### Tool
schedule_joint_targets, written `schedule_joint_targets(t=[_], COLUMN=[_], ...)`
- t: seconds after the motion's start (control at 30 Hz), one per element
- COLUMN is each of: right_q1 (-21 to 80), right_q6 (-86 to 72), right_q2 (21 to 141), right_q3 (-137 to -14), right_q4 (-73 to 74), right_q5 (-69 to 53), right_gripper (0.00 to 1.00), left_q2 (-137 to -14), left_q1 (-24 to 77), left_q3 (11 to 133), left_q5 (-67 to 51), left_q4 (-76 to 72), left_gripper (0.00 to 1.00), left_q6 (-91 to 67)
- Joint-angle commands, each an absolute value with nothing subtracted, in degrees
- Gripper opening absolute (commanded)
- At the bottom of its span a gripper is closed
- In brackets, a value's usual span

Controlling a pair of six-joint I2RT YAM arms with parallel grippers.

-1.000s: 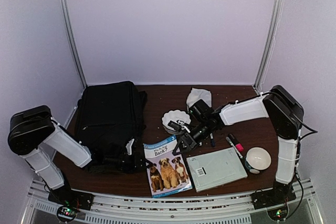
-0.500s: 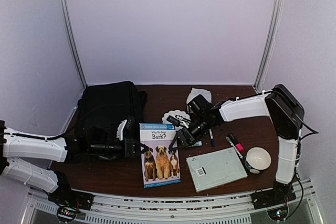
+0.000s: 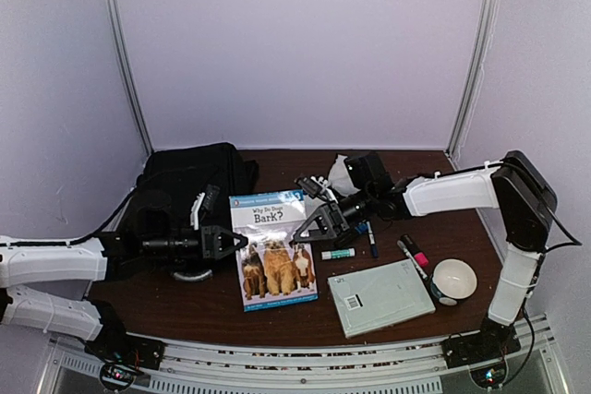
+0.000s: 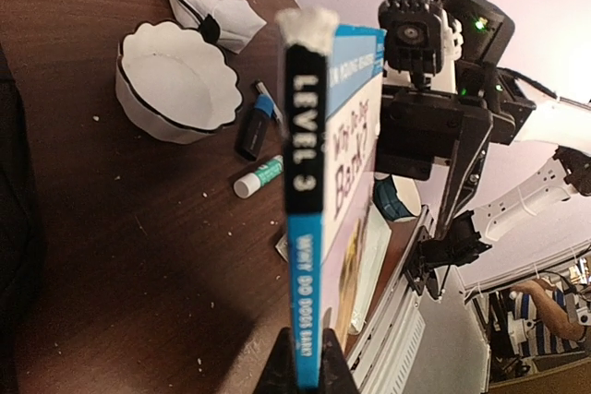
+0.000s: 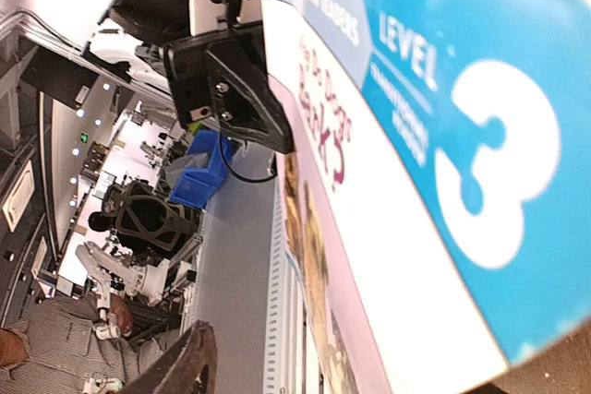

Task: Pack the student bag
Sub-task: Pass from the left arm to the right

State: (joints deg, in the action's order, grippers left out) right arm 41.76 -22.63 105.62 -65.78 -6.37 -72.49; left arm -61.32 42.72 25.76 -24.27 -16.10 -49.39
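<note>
Top external view: left gripper [image 3: 236, 242] clamps the raised dog reader book [image 3: 273, 248], right gripper [image 3: 319, 224] stands open beside it; transfer into the student bag [image 3: 196, 182] appears next.

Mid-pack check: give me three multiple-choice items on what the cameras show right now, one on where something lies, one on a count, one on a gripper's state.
1. Where does the glue stick lie?
A) on the table, just right of the book
B) in the white bowl
C) on the grey notebook

2. How many dogs are on the book's cover?
A) one
B) three
C) five

3. How is the left gripper?
A) open over the bag
B) shut on a marker
C) shut on the book

Answers:
1 A, the top view shows it on bare wood beside the book.
2 B, three dogs sit side by side on the cover.
3 C, its wrist view shows the book's spine pinched between its fingers.
</note>
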Motion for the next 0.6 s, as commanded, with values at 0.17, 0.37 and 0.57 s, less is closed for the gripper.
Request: schedule_joint_targets(t=[0.17, 0.37, 0.57], right_q1=[41.84, 41.59, 41.65], right_q6=[-58.53, -76.12, -61.66], right_q2=[103.71, 108.10, 106.30], right_q3=[-58.08, -58.71, -60.45], right_q4=[-52.65, -70.76, -49.07], right_q5=[-77.78, -76.56, -73.42], right_gripper=[0.43, 0.24, 0.25], left_q2=[-64.19, -66.00, -64.61], left_q1=[37.91, 37.53, 37.54], left_q3=[28.80, 29.29, 28.55], left_q5=[-27.72, -27.43, -28.08], left_q4=[-18.38, -18.61, -20.31], left_gripper=[0.00, 0.00, 0.00], left_q6=[-44.81, -44.40, -45.24])
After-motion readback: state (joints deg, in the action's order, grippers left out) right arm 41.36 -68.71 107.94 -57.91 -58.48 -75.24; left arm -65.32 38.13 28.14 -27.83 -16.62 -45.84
